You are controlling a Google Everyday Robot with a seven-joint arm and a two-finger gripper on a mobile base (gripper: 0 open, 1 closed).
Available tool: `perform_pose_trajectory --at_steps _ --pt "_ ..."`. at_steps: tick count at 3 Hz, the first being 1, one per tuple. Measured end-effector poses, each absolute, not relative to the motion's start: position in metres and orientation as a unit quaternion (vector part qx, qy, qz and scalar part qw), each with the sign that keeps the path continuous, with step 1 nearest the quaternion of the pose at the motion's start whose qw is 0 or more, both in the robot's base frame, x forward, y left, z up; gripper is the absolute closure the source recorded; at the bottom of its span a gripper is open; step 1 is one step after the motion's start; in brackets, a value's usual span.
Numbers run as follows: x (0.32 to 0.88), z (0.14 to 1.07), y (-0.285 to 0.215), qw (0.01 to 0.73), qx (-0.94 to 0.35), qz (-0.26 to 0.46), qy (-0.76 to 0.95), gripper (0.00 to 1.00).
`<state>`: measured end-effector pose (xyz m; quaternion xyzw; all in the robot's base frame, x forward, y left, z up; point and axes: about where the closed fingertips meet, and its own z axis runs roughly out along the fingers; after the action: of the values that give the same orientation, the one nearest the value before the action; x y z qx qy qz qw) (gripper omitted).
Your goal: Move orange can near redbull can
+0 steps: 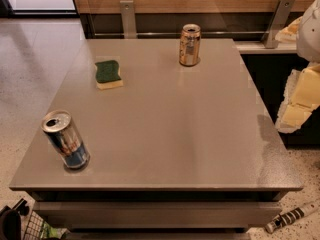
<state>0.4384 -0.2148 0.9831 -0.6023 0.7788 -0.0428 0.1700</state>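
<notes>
The orange can [190, 45] stands upright at the far middle of the grey table [165, 134], coppery with a silver top. The redbull can [66, 140], blue and silver with an open silver top, stands near the table's front left corner. The two cans are far apart, diagonally across the table. My gripper [296, 106], pale yellow and white, hangs at the right edge of the view, beyond the table's right side. It is well away from both cans and holds nothing that I can see.
A green-and-yellow sponge [108, 74] lies at the far left of the table. A wooden wall panel with metal brackets [127, 16] runs behind it. A striped stick-like object [292, 216] lies on the floor at the front right, and dark gear [20, 224] sits at the front left.
</notes>
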Motion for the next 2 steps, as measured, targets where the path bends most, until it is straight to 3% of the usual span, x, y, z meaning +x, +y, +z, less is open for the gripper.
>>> perform_pose_trajectory --at_steps 1,2 --pt "0.438 0.983 -0.215 0.170 -0.602 -0.043 0.779 0.00" --pt "0.468 0.974 -0.222 0.217 -0.580 -0.030 0.785 0.00"
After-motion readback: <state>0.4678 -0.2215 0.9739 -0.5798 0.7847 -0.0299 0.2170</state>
